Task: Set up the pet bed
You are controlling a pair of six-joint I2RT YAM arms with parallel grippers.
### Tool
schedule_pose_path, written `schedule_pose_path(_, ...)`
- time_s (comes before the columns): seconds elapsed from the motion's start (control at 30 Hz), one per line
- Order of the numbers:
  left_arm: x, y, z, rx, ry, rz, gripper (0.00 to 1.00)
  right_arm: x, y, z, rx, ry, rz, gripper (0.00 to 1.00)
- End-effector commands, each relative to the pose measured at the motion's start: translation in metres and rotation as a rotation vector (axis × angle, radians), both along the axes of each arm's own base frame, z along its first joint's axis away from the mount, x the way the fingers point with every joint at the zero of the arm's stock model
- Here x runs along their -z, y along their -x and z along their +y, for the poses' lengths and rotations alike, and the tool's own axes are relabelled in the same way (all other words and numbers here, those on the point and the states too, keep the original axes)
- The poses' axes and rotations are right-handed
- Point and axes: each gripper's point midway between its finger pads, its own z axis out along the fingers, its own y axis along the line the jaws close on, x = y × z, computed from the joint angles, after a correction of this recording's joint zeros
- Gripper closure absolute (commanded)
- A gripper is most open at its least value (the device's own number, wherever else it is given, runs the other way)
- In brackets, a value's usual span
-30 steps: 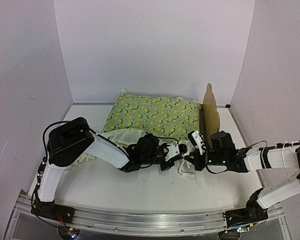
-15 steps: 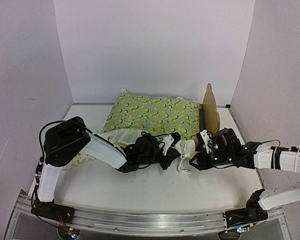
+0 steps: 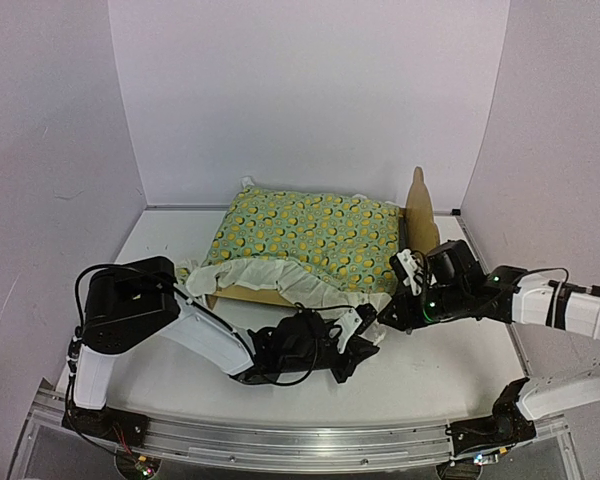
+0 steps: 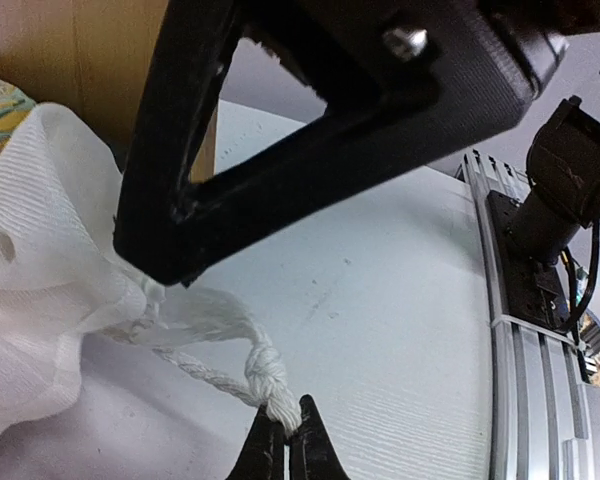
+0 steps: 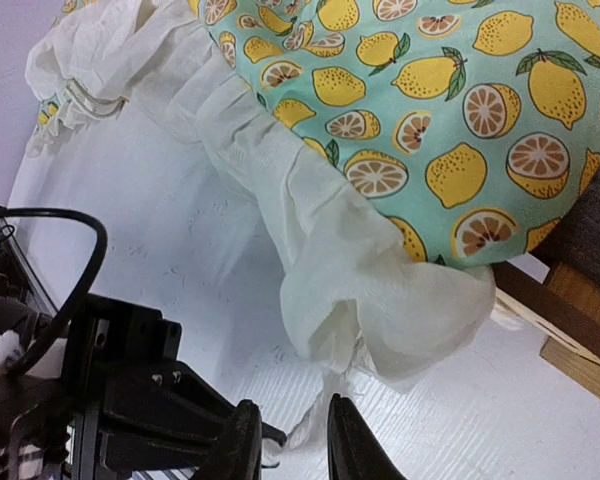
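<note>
White knotted cord (image 4: 264, 374) pinched in my left pincer (image 4: 287, 442) | my right pincer (image 5: 291, 440) slightly apart, gripping nothing, beside quilt ruffle (image 5: 320, 240)

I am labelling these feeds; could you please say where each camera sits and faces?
Top external: above, behind the bases, facing down at the pet bed under its quilt; both arms show.
Left wrist: low over the table, facing along its shut jaws pinching a white cord.
Right wrist: above the quilt's ruffle, facing down; its jaws show.
Both wrist views share the ruffle.
</note>
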Motion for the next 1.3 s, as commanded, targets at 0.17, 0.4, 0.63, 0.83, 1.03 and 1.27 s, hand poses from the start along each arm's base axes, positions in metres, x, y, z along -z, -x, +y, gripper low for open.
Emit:
schedule_pose_path(0.17, -0.088, -0.036, -0.006, -0.168, 0.188, -0.309, 1.0, -0.032, -0.044, 0.009, 0.101, 0.038, -0.083, 0.78)
schedule_pose_path(0.4, -0.084, -0.046, -0.001, -0.227, 0.176, -0.293, 1.0, -0.026, -0.006, -0.019, -0.012, 0.154, -0.067, 0.61)
schedule_pose_path(0.63, -0.081, -0.046, -0.001, -0.228, 0.177, -0.263, 1.0, 0.007, 0.029, -0.028, -0.052, 0.125, -0.02, 0.54)
schedule_pose_path(0.83, -0.081, -0.039, -0.002, -0.196, 0.184, -0.215, 1.0, -0.012, 0.028, -0.003, -0.185, 0.026, -0.171, 0.43)
schedule_pose_path(1.03, -0.075, -0.037, -0.006, -0.176, 0.175, -0.193, 1.0, -0.015, 0.011, -0.006, -0.173, 0.1, -0.247, 0.35)
schedule_pose_path(1.27, -0.071, -0.032, -0.009, -0.14, 0.162, -0.193, 1.0, -0.027, -0.007, -0.014, -0.098, 0.159, -0.3, 0.36)
